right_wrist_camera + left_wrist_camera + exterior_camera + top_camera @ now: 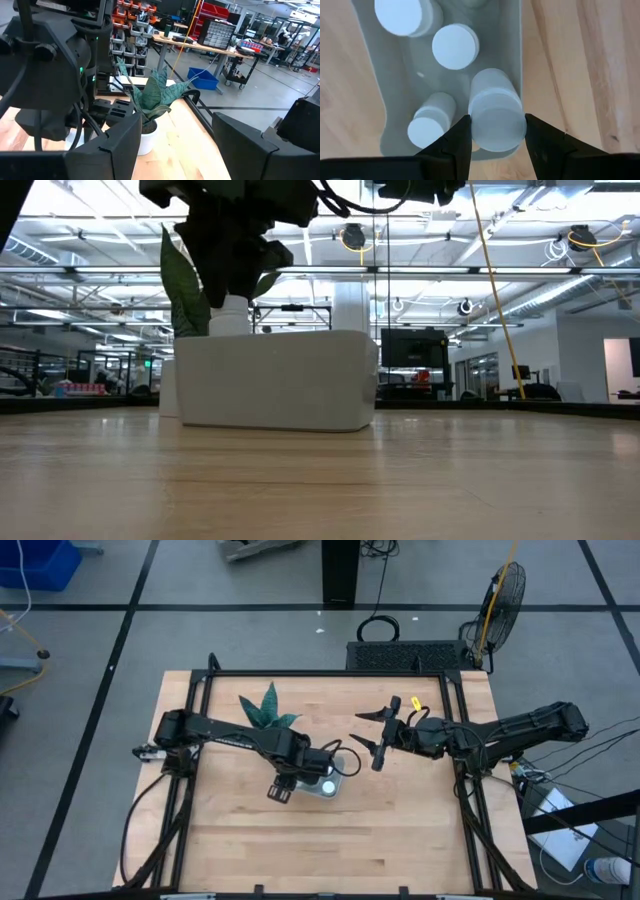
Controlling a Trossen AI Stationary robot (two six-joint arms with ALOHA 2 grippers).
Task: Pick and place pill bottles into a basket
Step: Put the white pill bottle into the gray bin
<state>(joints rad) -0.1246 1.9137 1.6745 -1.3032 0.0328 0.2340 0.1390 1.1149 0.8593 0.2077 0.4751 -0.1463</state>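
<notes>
The pale grey-blue basket (515, 55) stands on the table's middle (322, 790); in the low view it is the pale box (270, 380). At least four white pill bottles (454, 46) stand inside it, caps up. My left gripper (497, 135) hangs over the basket's end (318, 778), shut on another pill bottle (496, 115). My right gripper (356, 730) is open and empty, in the air to the right of the basket, with its fingers pointing left. My left gripper pinches the pill bottle near its cap (485, 125) between its two fingers, one on each side. The fingers come from above, pointing down. The bottle (229, 315) hangs upright below the gripper, and its lower end reaches the basket's rim.
A white pot with a green spiky plant (265, 710) stands just behind and left of the basket; it also shows in the low view (180, 290) and the right wrist view (150, 100). Bare wooden table (400, 830) lies toward the near edge and the right.
</notes>
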